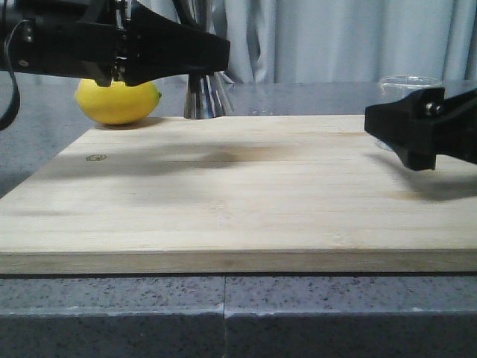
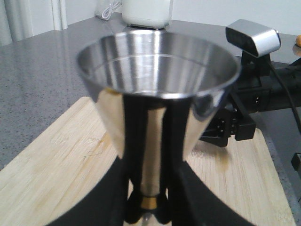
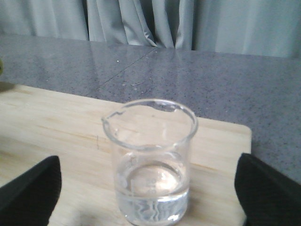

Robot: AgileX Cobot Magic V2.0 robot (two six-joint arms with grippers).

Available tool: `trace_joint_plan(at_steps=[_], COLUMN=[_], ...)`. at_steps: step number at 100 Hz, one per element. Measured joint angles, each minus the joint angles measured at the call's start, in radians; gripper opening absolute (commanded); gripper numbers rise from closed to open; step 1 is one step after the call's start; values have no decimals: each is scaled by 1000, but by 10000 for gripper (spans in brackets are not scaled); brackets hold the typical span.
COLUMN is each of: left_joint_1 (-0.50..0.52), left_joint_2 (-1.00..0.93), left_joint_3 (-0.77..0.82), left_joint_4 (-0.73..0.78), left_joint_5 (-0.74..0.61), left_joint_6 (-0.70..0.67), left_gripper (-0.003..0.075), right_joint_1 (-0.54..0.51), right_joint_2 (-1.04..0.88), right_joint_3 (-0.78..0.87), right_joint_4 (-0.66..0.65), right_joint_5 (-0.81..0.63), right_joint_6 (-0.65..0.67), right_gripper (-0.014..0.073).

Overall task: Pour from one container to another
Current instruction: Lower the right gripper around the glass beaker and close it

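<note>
My left gripper [image 2: 149, 203] is shut on the narrow gold-tinted waist of the steel jigger [image 2: 157, 70], whose wide empty upper cone fills the left wrist view. In the front view the jigger's lower cone [image 1: 201, 98] shows under the left gripper [image 1: 205, 63], left of centre. The clear glass beaker [image 3: 150, 160], about a third full of clear liquid, stands upright on the board between the wide-apart fingers [image 3: 28, 188] of my open right gripper [image 3: 148, 193], touched by neither. In the front view its rim, upper wall and a bit of its base show behind the right gripper [image 1: 406, 134].
A wooden cutting board [image 1: 238, 209] covers the grey speckled counter. A yellow lemon [image 1: 118, 101] lies behind the board's far left corner. A white appliance [image 2: 146, 12] stands on the counter, and the right arm's silver camera [image 2: 254, 37] shows in the left wrist view.
</note>
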Motion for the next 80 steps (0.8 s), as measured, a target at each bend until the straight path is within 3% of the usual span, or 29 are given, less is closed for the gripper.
trace_joint_plan(at_steps=[24,80], left_joint_1=[0,0], left_joint_2=[0,0], left_joint_3=[0,0], left_joint_4=[0,8], left_joint_5=[0,0], left_joint_6=[-2,-4], left_gripper=[-2,-2], right_joint_1=[0,0], right_joint_2=[89,103], right_joint_3=[-14,-47], right_joint_4=[0,0], right_joint_5=[-56,-45], right_joint_6=[0,0], right_gripper=[655,655])
